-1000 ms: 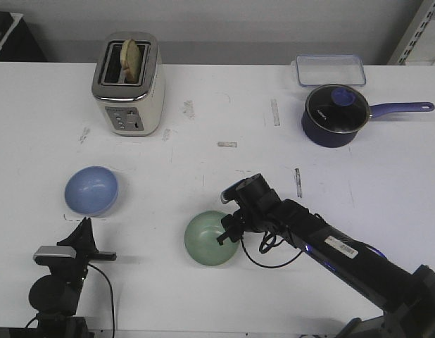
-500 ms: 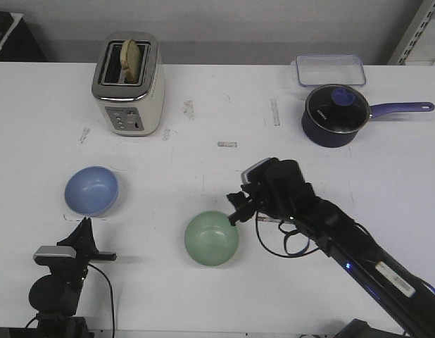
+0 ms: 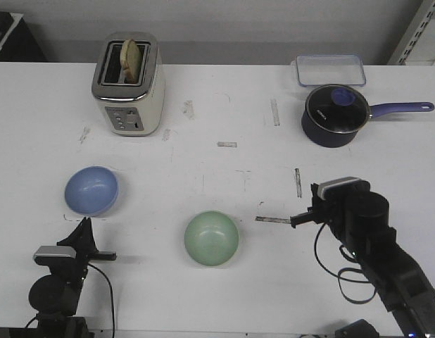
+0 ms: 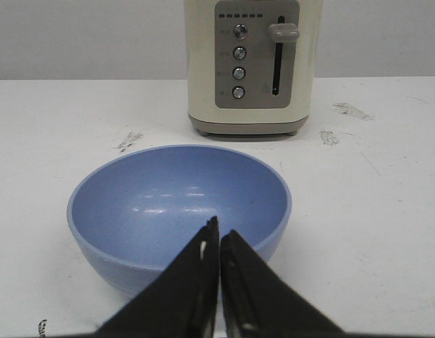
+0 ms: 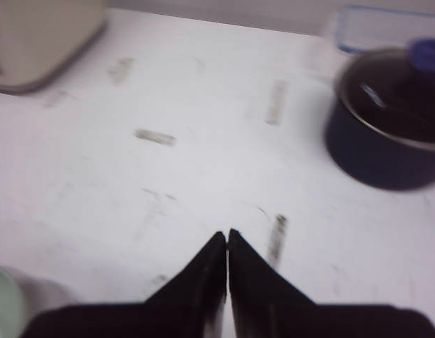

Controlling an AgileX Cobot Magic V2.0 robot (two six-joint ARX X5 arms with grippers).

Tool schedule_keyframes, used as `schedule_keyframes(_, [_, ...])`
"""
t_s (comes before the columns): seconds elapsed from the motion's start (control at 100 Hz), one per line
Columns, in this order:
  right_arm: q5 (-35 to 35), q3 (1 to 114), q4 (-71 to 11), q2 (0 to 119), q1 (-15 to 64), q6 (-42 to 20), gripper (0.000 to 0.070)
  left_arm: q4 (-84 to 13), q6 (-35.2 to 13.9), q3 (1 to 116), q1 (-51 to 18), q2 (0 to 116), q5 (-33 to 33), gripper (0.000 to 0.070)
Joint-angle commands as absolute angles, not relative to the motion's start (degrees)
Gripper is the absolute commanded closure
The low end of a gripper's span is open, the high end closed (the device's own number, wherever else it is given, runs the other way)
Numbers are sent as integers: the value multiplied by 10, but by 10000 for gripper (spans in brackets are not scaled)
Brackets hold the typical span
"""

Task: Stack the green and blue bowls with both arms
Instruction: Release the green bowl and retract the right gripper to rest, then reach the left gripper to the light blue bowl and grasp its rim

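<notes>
From the front view we see the green bowl point(image 3: 212, 239) sitting upright on the white bench point(image 3: 217, 105), near its front edge and about midway across. The blue bowl point(image 3: 91, 190) sits well apart from it, toward the left. The right gripper point(image 3: 296, 220) hangs over the bench to the right of the green bowl, clear of it. The left gripper point(image 3: 84, 227) is low at the front left, just in front of the blue bowl. A toaster point(image 3: 129, 83) stands at the back left; a navy saucepan point(image 3: 335, 115) and a clear container point(image 3: 331, 70) stand at the back right.

In the left wrist view we find the left gripper point(image 4: 219, 232) with its fingers pressed together, tips just at the blue bowl's point(image 4: 179, 211) near rim, the toaster point(image 4: 251, 65) behind.

In the right wrist view, which is blurred, the right gripper point(image 5: 227, 239) is likewise pressed together, holding nothing. A sliver of green bowl point(image 5: 5, 306) shows at the edge, and the saucepan point(image 5: 386, 120) lies beyond.
</notes>
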State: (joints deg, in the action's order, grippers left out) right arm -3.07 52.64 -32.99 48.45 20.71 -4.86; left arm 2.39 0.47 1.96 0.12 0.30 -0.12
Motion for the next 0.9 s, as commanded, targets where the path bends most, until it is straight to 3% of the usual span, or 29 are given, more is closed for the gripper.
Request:
schedule_keyframes(0.0, [-32,483,-313,448,198,-40,700,31,-11,8,1,2,-1,698])
schedule_keyframes(0.2, [-32,338,-253,311,171,-41,700,31,-27,11,1,2,-1,698])
schedule_keyframes(0.46, [-32,285,-238,228,165,-40,700,32,-30,76,1,2,-1,698])
schedule_keyframes(0.77, [-30,285,-227,230,165,-41,700,-20,-31,301,1,114,-1,694])
schedule_keyframes(0.84, [-30,285,-228,230,165,-41,700,-47,-30,372,1,171,0,675])
schedule_keyframes(0.89, [-30,285,-227,230,165,-41,700,-67,-30,424,1,215,0,614])
